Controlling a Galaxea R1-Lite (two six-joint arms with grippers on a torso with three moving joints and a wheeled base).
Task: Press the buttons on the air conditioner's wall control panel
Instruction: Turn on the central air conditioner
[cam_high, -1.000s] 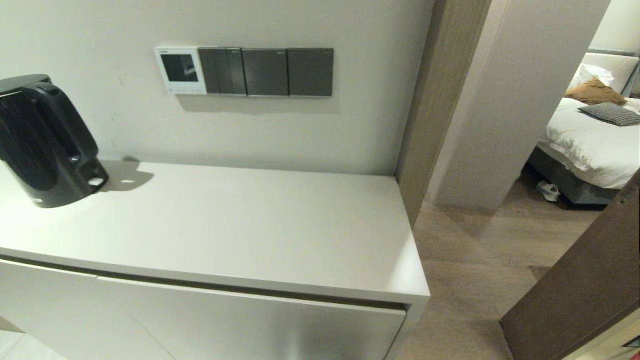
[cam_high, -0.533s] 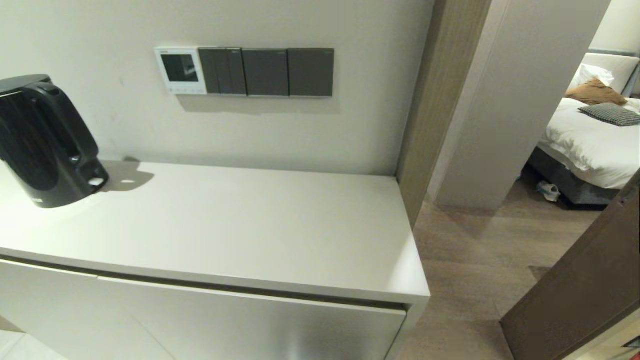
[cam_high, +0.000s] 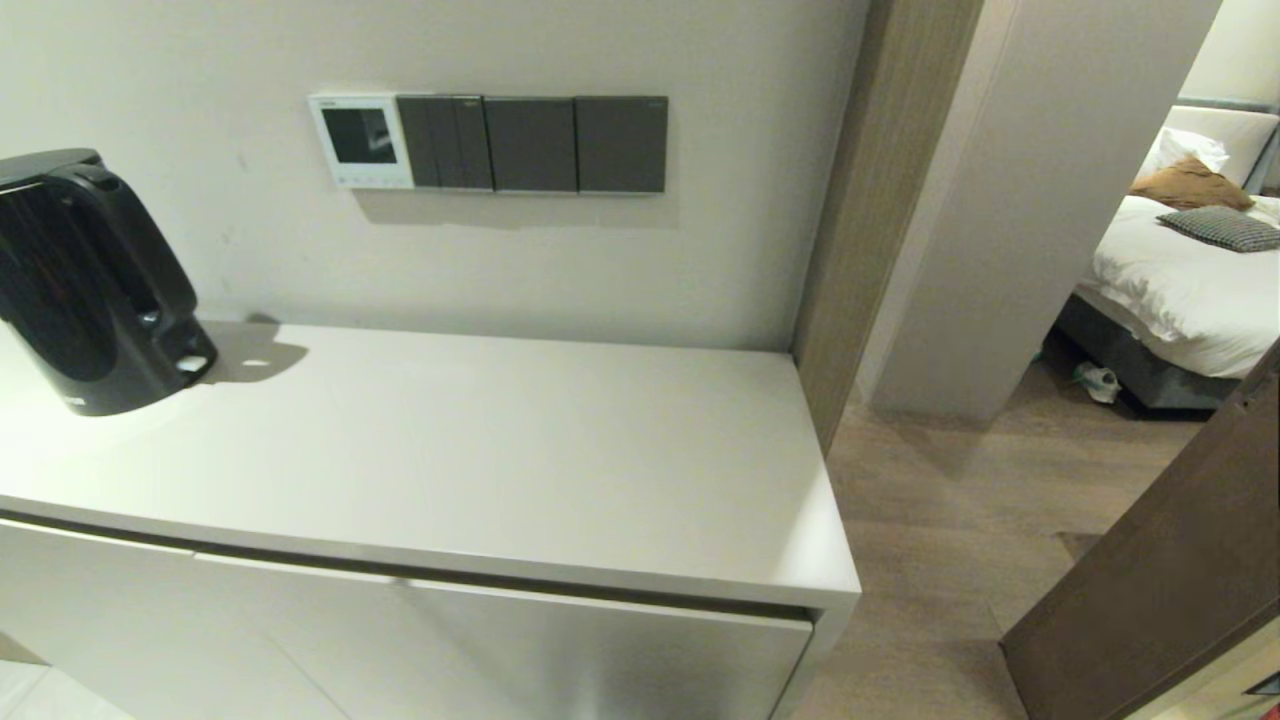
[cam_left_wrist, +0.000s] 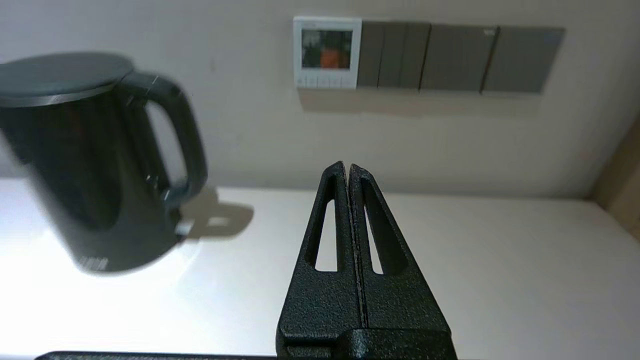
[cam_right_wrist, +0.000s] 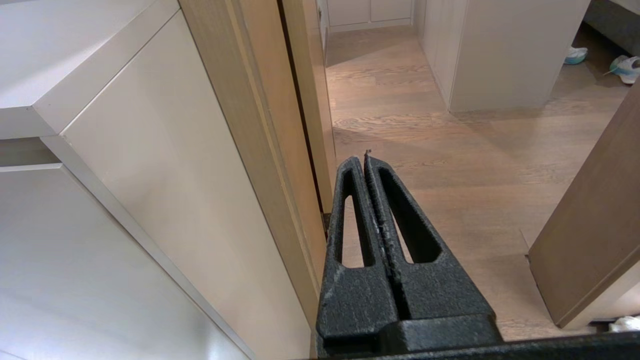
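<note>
Meanwhile, the wall control panel (cam_high: 361, 141) waits untouched above a white table (cam_high: 480, 450), at the left end of a row of dark switch plates (cam_high: 532, 144).

To the right of a black kettle (cam_left_wrist: 90, 160), the left end effector (cam_left_wrist: 348, 167), fingers pressed together, points toward the wall, with the panel's buttons (cam_left_wrist: 324, 80) ahead and higher. The right end effector (cam_right_wrist: 366, 159), likewise closed, hangs beside the cabinet's end, toward the doorway; the left arm looks nearer.

Open air is seen between the left gripper (cam_left_wrist: 348, 167), fingers pressed together, and the wall control panel (cam_left_wrist: 327, 52) above and beyond its tips. The black kettle (cam_left_wrist: 90, 160) is stood beside that path. The countertop (cam_left_wrist: 500, 280) below is otherwise left bare.
</note>
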